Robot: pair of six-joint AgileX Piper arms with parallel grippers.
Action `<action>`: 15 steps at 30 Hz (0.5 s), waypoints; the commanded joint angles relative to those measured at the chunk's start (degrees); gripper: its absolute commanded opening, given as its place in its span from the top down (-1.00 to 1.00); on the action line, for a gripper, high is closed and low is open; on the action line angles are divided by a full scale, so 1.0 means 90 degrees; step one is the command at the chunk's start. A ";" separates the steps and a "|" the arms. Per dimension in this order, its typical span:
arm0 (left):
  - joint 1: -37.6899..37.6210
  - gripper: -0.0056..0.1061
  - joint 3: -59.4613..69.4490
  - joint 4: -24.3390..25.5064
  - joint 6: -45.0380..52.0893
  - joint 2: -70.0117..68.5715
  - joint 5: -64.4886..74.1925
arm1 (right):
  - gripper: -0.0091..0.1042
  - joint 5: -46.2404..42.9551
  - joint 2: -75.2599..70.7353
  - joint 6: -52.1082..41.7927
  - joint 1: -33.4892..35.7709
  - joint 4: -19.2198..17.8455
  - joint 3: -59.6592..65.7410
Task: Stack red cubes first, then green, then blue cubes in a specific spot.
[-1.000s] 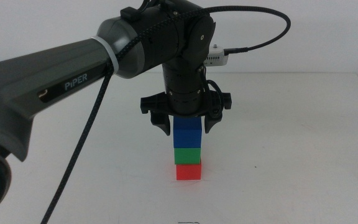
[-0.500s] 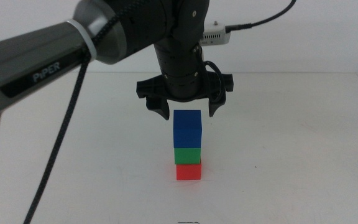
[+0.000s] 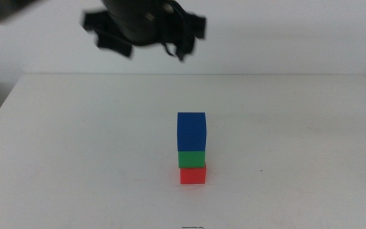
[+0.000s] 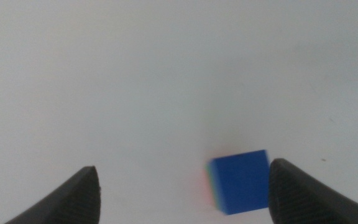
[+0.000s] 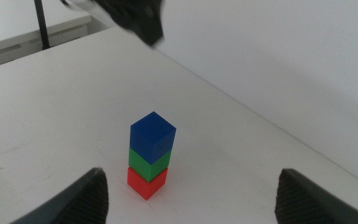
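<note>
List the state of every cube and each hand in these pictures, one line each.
Small matte red cube: on the table, bottom of the stack.
Small matte green cube: on the red cube.
Small matte blue cube: on top, free.
Left hand: open, empty, high above the stack.
Right hand: open, empty, off to the side.

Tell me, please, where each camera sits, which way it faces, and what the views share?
Middle view: above the table's near edge, looking forward and down at the stack; the left hand is blurred up top.
Left wrist view: straight down on the blue cube, between open jaws.
Right wrist view: from the side, jaws open.
All three share the blue cube.
</note>
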 commanded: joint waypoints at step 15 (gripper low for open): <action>-0.0005 -0.73 0.0233 0.1534 0.1547 -0.2340 0.0426 | -0.54 -0.0470 0.0020 -0.0077 -0.0038 -0.0130 -0.0165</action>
